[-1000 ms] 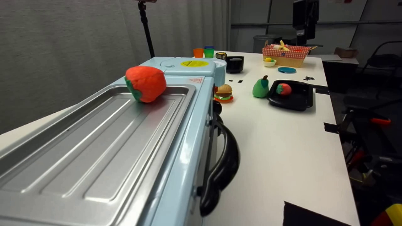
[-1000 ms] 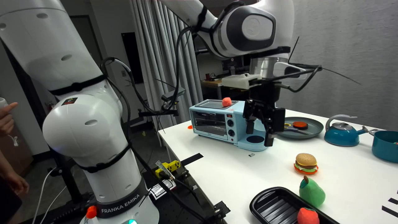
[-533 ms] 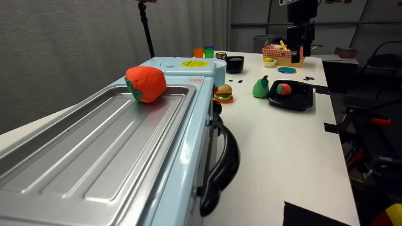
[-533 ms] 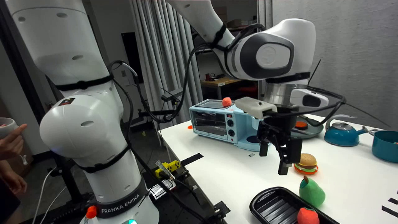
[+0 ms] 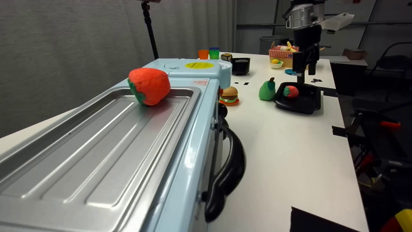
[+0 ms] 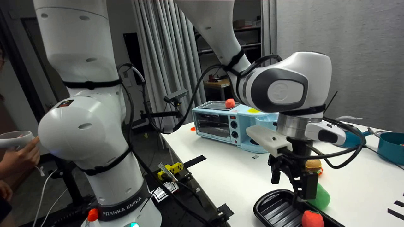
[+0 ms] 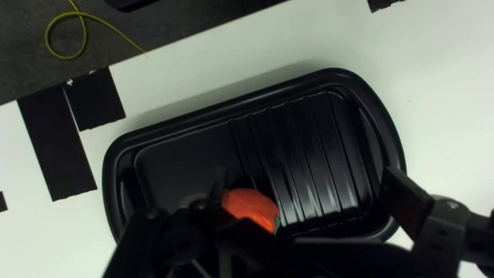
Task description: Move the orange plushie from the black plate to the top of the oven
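The orange plushie point(image 5: 291, 91), with a green leafy end, lies in the black plate point(image 5: 307, 103). In an exterior view the plushie point(image 6: 312, 219) and the plate point(image 6: 265, 206) are cut by the bottom edge. My gripper point(image 6: 286, 190) is open and empty above the plate. In the wrist view its fingers point(image 7: 307, 183) are wide apart, and the left one partly covers the plushie point(image 7: 250, 207). It does not look held. The pale-blue oven point(image 6: 217, 123) stands at the table's far end; its silver ribbed top point(image 5: 106, 154) is close in an exterior view.
A second, similar orange-red plush point(image 5: 149, 85) sits on the oven top. A green pear plush point(image 5: 267, 90) stands beside the plate, with a toy hamburger point(image 5: 229, 96) nearby. A basket point(image 5: 283, 58) and a blue plate point(image 5: 289, 72) lie behind. A teal pot point(image 6: 391, 148) stands further back.
My gripper has come down and away from the oven, from high up to just above the black plate. It stays open. The plushie, plate and oven have not moved.
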### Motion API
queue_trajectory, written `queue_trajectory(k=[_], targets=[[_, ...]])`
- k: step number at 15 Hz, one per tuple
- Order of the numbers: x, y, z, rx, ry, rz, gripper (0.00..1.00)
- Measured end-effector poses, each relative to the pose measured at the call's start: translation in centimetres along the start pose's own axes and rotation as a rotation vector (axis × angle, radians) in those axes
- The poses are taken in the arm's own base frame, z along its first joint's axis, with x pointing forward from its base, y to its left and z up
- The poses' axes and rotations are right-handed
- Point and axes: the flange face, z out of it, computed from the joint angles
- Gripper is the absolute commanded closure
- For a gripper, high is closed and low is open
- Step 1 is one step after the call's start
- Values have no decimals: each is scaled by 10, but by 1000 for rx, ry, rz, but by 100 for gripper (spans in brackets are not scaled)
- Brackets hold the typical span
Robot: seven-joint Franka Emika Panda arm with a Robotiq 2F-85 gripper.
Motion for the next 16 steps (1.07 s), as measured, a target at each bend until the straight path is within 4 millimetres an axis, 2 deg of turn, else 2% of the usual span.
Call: queue_trajectory(k=[4,9,12,16], targets=[[11,4,28,-30,32,-22,0],[25,23,57,-98,65,-55,0],[35,31,67,-123,81,-64,0],[48,32,69,-134,93,-70,0]])
